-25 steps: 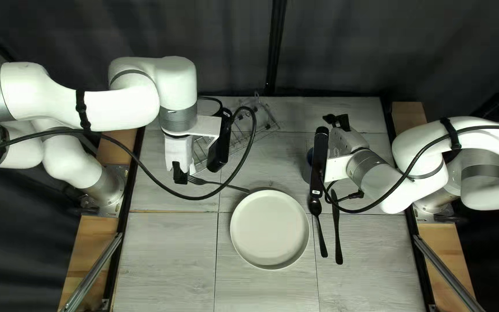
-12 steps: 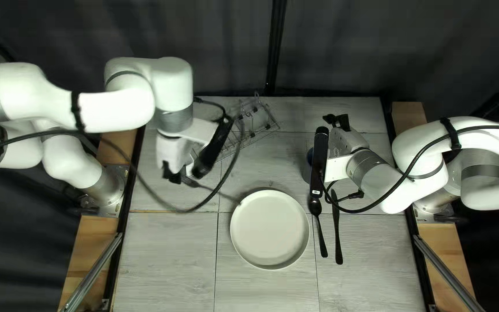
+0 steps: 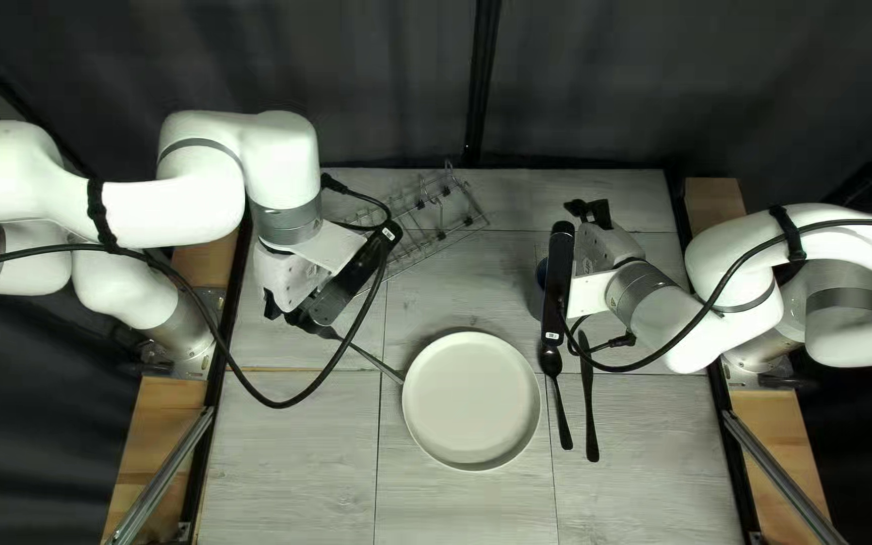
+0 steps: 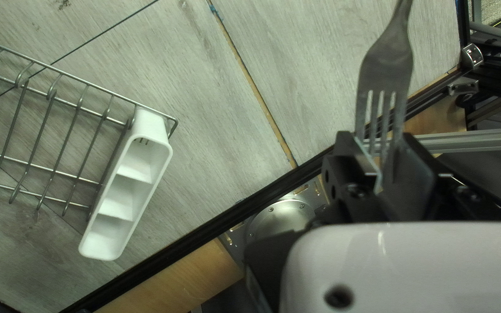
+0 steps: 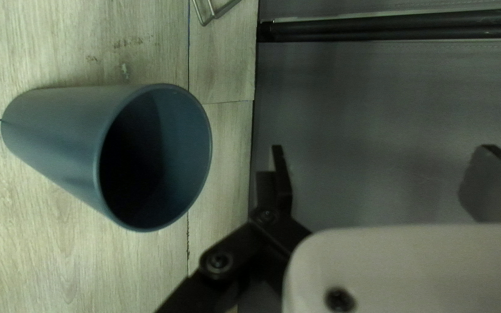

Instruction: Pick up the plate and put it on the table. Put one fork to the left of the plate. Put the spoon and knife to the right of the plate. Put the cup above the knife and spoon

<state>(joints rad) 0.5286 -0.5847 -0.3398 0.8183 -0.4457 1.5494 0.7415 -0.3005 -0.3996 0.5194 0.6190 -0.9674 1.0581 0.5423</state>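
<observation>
The left gripper [image 4: 376, 139] pinches the silver metal fork [image 4: 387, 69] by its tined end, one black finger against each side. The fork hangs off the tabletop at a slant, its handle reaching toward the plate. In the top left view the handle's tip meets the rim of the round off-white plate [image 3: 471, 401]; whether it touches or only passes above cannot be told.

The step in hand looks to be laying the fork left of the plate. The wrist would do well to turn first, swinging the handle away from the rim and toward the near edge, so the fork runs alongside the plate with its tines to the far side. Lowering should be slow and level, since a tine-end grip lets the long handle tip or pivot; release is best once the whole length rests flat.

The right gripper [image 5: 382, 148] stands with its fingers spread, nothing between them, beside the blue-grey tapered cup [image 5: 53, 133], which appears upright. The black spoon [image 3: 560, 404] and black knife [image 3: 589, 404] lie right of the plate, the cup beyond them, so the fork seems the main piece left. Farther off sit the silver wire rack [image 3: 436, 217] and its white plastic caddy [image 4: 149, 124].
</observation>
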